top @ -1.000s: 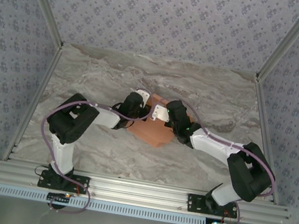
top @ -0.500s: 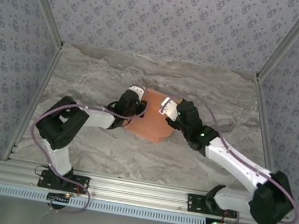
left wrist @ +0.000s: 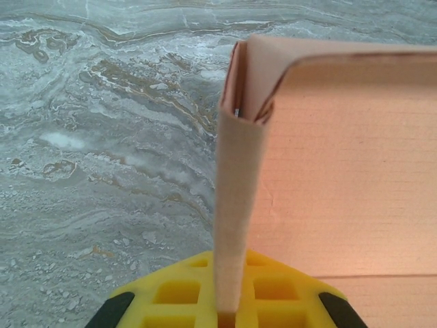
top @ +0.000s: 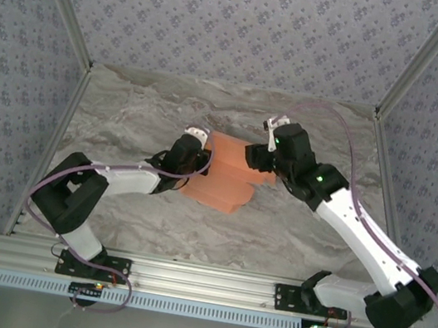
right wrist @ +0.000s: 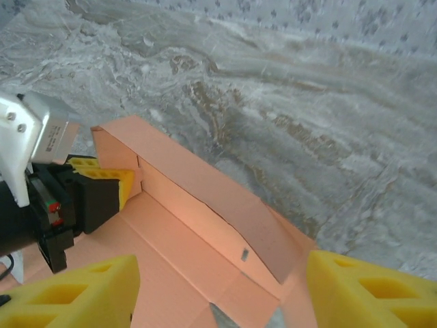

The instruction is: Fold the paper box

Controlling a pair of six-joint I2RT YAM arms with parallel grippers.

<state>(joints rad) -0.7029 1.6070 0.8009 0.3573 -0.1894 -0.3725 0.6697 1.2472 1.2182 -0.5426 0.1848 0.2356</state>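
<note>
The paper box is salmon-orange cardboard, partly folded, lying mid-table with one long wall standing up. In the left wrist view a thin upright side wall runs straight into my left gripper, which is shut on it between yellow fingers. My left gripper is at the box's left end. My right gripper hovers over the box's right end, open. In the right wrist view its yellow fingers stand wide apart above the box floor, with nothing between them, and the folded long wall lies ahead.
The box rests on a grey marble table enclosed by patterned walls. An aluminium rail with both arm bases runs along the near edge. In the right wrist view the left gripper's body sits at the box's left corner.
My right gripper has opened, let go of the box and pulled up and back to the right. The left gripper stays shut on the side wall, its arm stretched further out.
</note>
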